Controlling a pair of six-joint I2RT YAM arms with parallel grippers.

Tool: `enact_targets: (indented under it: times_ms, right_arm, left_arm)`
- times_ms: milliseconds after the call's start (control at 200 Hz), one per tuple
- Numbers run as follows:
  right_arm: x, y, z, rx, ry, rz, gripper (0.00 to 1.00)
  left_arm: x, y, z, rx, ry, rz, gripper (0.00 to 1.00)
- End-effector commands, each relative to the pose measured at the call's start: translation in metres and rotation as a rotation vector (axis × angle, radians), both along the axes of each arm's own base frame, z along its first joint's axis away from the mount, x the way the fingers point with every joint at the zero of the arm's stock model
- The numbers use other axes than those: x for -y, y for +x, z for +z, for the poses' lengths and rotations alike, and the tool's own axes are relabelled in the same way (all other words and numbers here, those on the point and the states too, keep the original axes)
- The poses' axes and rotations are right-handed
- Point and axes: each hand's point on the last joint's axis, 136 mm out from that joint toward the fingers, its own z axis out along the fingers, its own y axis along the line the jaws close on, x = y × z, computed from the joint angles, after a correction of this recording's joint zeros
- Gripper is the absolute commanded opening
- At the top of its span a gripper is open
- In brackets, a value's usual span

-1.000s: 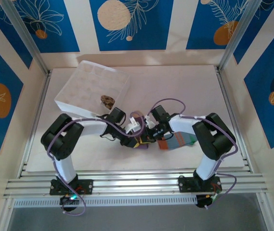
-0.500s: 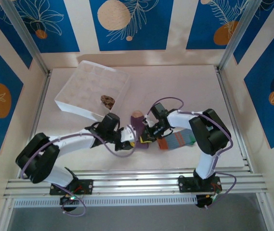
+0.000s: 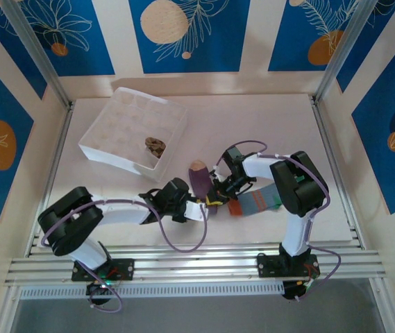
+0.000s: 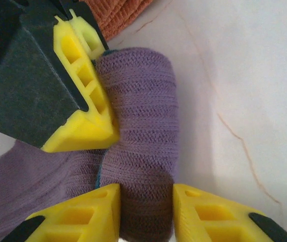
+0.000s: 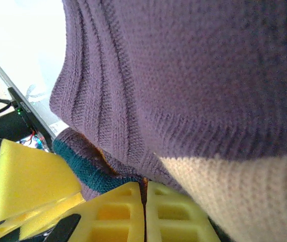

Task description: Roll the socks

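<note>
We are mid-roll on the purple sock (image 3: 200, 182), lying mid-table; the left gripper (image 4: 146, 209) clasps its rolled end; the right gripper (image 5: 144, 199), fingers pressed together, braces beside it; next, we judge, roll toward the tan toe (image 3: 197, 166).

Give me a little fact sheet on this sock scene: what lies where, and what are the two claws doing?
Purple sock: mid-table, partly rolled, tan toe toward the far side
Left claw: straddles the roll, apparently gripping it
Right claw: shut, tips against the purple sock
Blue-grey sock: flat, right of the purple one
Brown sock: inside the white box
Stage: rolling begun, not finished
</note>
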Motion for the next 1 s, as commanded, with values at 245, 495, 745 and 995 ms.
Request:
enact_targets:
  times_ms: [245, 495, 745, 995]
  right_arm:
    - [0.02, -0.016, -0.024, -0.081, -0.112, 0.036, 0.0]
    - [0.021, -0.005, -0.007, -0.001, -0.067, 0.015, 0.3]
    - [0.037, 0.021, 0.025, 0.158, 0.047, -0.153, 0.45]
    - [0.041, 0.013, 0.028, 0.192, 0.092, -0.182, 0.49]
  left_arm:
    - [-0.001, 0.0, -0.026, 0.009, 0.118, -0.026, 0.28]
    - [-0.001, -0.02, -0.032, -0.212, 0.222, -0.036, 0.04]
    - [0.006, -0.032, -0.022, -0.575, 0.247, 0.032, 0.0]
    - [0.012, -0.025, -0.009, -0.831, 0.212, 0.14, 0.01]
